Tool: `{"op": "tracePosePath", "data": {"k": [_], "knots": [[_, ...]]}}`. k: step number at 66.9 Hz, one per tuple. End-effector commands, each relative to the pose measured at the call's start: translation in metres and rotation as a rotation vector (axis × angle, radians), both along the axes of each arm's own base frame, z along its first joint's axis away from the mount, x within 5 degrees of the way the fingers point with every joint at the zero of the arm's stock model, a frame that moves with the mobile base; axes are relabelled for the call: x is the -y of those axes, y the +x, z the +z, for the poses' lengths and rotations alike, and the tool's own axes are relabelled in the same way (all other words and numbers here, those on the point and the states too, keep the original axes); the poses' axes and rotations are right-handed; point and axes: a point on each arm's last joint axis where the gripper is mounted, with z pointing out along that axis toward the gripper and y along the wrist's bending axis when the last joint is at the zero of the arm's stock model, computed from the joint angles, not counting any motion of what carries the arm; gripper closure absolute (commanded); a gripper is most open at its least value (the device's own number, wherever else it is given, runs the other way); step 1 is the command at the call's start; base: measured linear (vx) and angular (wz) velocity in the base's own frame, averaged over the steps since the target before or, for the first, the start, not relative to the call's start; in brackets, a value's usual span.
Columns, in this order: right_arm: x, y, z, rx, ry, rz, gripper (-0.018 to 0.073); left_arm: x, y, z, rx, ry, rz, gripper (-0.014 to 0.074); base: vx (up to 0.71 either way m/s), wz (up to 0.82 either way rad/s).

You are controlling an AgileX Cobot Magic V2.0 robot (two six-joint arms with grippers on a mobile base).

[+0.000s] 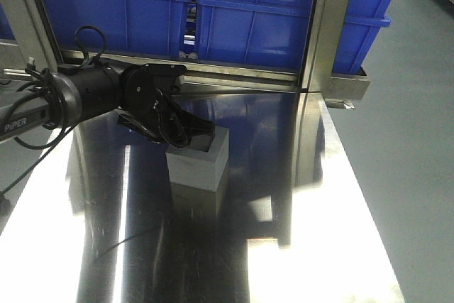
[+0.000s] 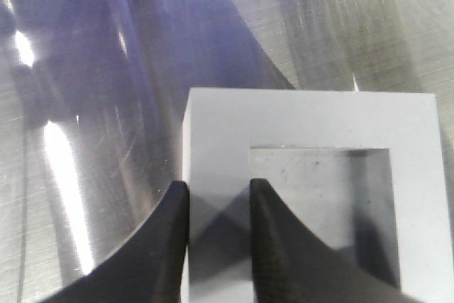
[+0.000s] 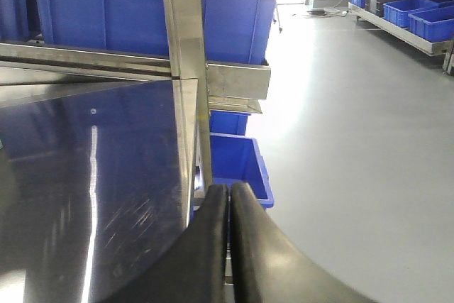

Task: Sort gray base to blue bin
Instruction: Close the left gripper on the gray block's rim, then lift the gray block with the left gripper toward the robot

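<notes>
Found the gray base [image 1: 201,161] standing on the polished steel table [image 1: 319,232], square recess turned upward, nearer the back edge than the front; noted its reflection in the metal just below. Traced the left arm [image 1: 78,97], black and marked PIPER, in from the left side, low over the table; placed the left gripper [image 1: 188,135] down on the block's top at its left side. Confirmed from the left wrist view the left gripper [image 2: 218,186] straddling one wall of the gray base [image 2: 312,118]: one finger [image 2: 167,246] outside the block, the other down in the recess, parted only by the thickness of that wall and seemingly pressed against it on both sides; saw the block resting on the table all the same. Located the blue bin [image 1: 277,26] on the steel rack [image 1: 323,47] behind the table, apart from the block and higher than the table top; beside it, to the left, a second crate [image 1: 106,12] with red stuff inside. Caught the right gripper [image 3: 228,200] only in its own wrist view, fingers closed flat together with nothing between, the table's right edge and gray floor [image 3: 355,175] ahead of it; beyond the fingertips, another blue crate [image 3: 241,161] at floor level.
</notes>
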Motion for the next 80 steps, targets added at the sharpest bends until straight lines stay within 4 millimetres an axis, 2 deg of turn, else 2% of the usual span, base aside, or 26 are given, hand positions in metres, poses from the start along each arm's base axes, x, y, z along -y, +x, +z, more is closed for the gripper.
{"op": "tracePosePath", "data": {"k": [1,10,25,32,39,48,59,80], "knots": [[0.000,0.002,0.005,0.052,-0.017,0.001,0.0564,-0.002,-0.004,0.041,0.119,-0.034,-0.005,0.0603,0.00,0.00],[0.000,0.002,0.005,0.052,-0.017,0.001,0.0564,-0.003,-0.007,0.073,0.248,-0.090,0.001,0.0602,0.00,0.00],[0.000,0.002,0.005,0.052,-0.017,0.001,0.0564,-0.011,-0.024,0.132,0.433,-0.163,0.003,0.0596,0.00,0.00],[0.000,0.002,0.005,0.052,-0.017,0.001,0.0564,-0.018,-0.040,0.155,0.526,-0.204,0.007,0.0596,0.00,0.00],[0.000,0.002,0.005,0.052,-0.017,0.001,0.0564,-0.027,-0.061,0.169,0.614,-0.242,0.012,0.0595,0.00,0.00],[0.000,0.002,0.005,0.052,-0.017,0.001,0.0564,-0.042,-0.092,0.174,0.697,-0.276,0.019,0.0594,0.00,0.00],[0.000,0.002,0.005,0.052,-0.017,0.001,0.0564,-0.063,-0.140,0.179,0.802,-0.321,0.027,0.0594,0.00,0.00],[0.000,0.002,0.005,0.052,-0.017,0.001,0.0564,-0.098,-0.219,0.171,0.893,-0.361,0.031,0.0594,0.00,0.00]]}}
